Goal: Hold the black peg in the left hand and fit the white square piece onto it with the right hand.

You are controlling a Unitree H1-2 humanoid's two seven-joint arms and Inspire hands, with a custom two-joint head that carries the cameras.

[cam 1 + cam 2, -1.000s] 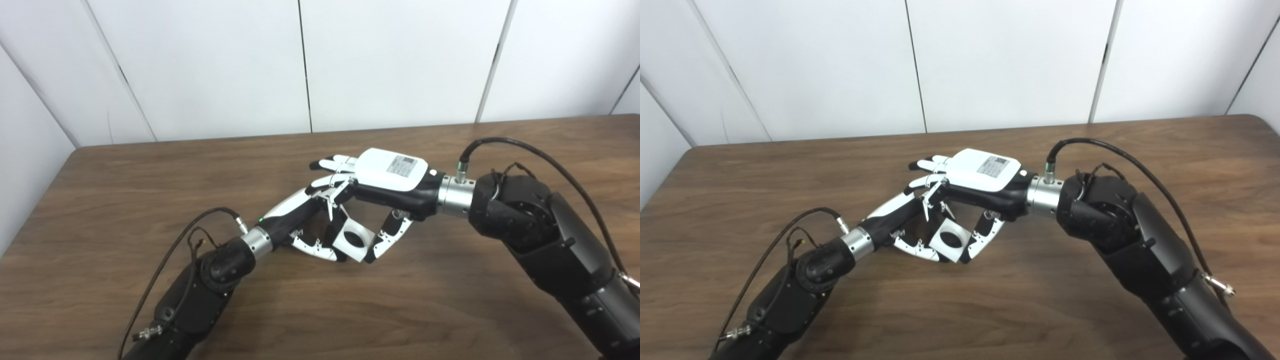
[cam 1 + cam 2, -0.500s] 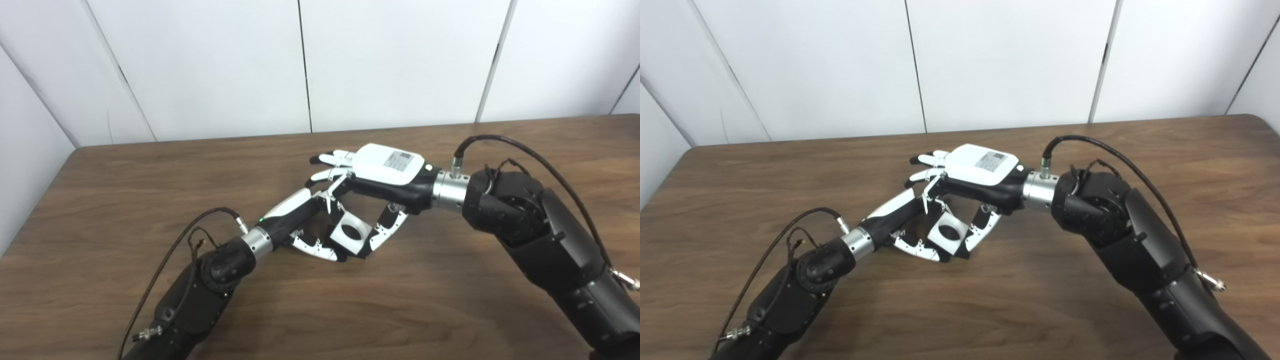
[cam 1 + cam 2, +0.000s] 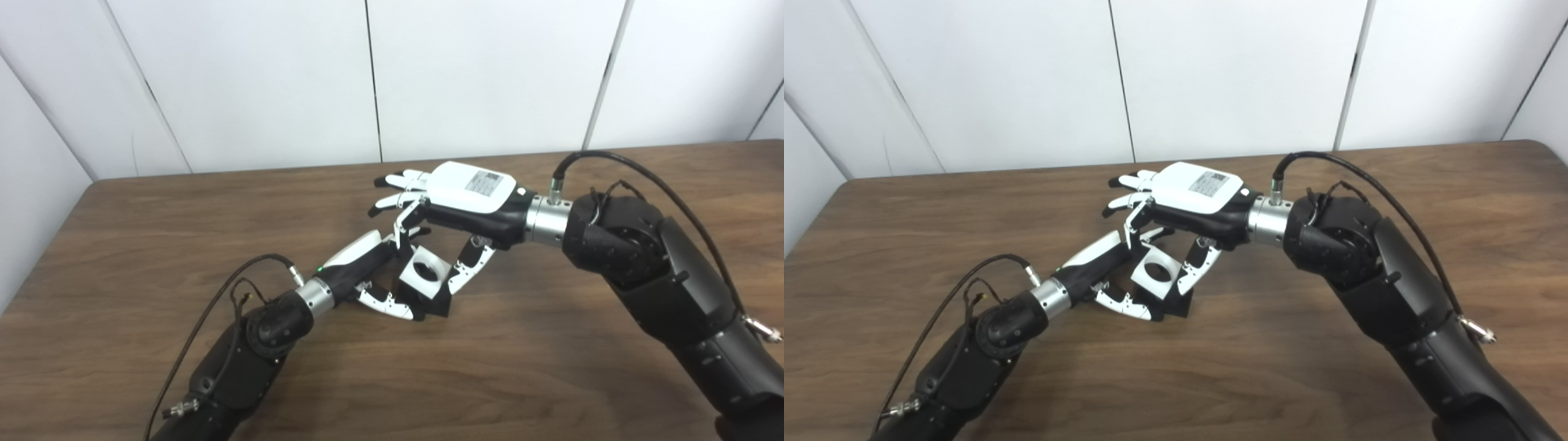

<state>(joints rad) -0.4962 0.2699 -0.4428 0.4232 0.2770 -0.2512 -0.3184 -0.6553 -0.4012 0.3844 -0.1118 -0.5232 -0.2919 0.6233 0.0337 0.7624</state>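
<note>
We see a dark wood-grain bench (image 3: pixel 122 233) with rounded corners, white wall panels (image 3: pixel 478 73) split by thin dark seams behind it, and even, soft light overhead.

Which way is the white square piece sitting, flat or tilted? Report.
Tilted: the white square piece, pinched in the right hand, slants with its round hole facing up toward the camera.

Hands crowded together at mid-table, open room all around

The right hand (image 3: pixel 468 205) hangs over the left hand (image 3: pixel 373 269), the white square piece (image 3: pixel 424 274) and black peg (image 3: pixel 436 304) wedged between them; beyond, left and right of both, the wooden table (image 3: pixel 153 233) lies bare to the wall panels (image 3: pixel 257 79).
</note>
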